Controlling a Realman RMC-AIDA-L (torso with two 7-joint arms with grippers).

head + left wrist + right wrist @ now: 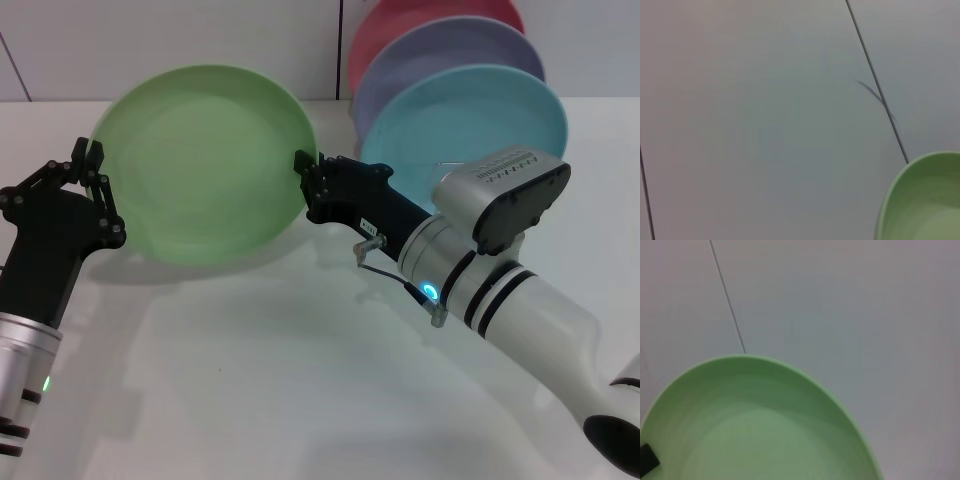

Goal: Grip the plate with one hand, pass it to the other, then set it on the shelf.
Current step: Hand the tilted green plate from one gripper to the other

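Note:
The light green plate [205,160] is held up off the table, tilted so its hollow faces me. My right gripper [304,166] is shut on its right rim. The plate fills the lower part of the right wrist view [755,430], where a dark fingertip [647,460] lies on it. My left gripper [88,155] is right at the plate's left rim; it holds the rim. In the left wrist view only an edge of the plate [925,200] shows, in one corner. The wire shelf is hidden behind my right arm and the standing plates.
Three plates stand on edge at the back right: light blue [470,120] in front, purple [450,50] behind it, pink [400,20] at the rear. The white table [250,380] lies below. A wall is close behind.

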